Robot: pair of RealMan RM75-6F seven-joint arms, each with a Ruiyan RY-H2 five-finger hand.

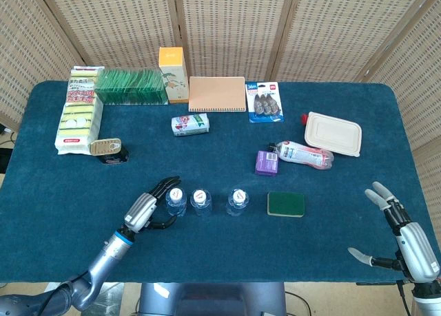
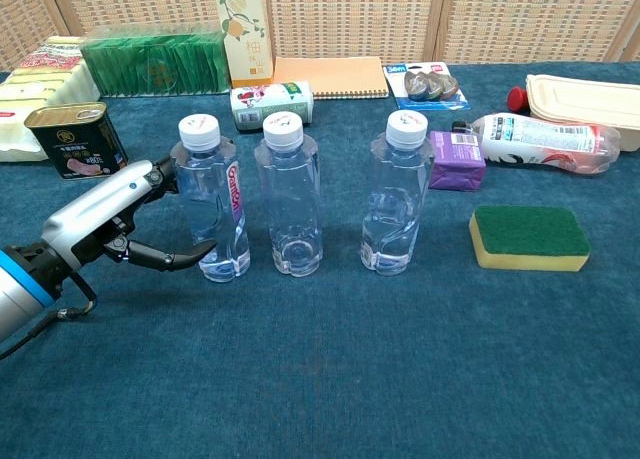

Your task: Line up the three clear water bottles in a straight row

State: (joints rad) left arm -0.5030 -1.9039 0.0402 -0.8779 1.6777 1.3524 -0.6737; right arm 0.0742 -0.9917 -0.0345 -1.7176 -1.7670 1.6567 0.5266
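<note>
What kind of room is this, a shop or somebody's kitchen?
Neither, probably: it looks like a staged test area. A blue cloth-covered table holds unrelated household goods, woven screens fence it in, and a robot's left hand handles bottles.

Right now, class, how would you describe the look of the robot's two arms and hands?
Left robot hand: silver-grey shell, black fingers, a blue band and thin black cable at the wrist. Right robot hand: silver-grey with pale grey fingers, seen only in the head view.
</note>
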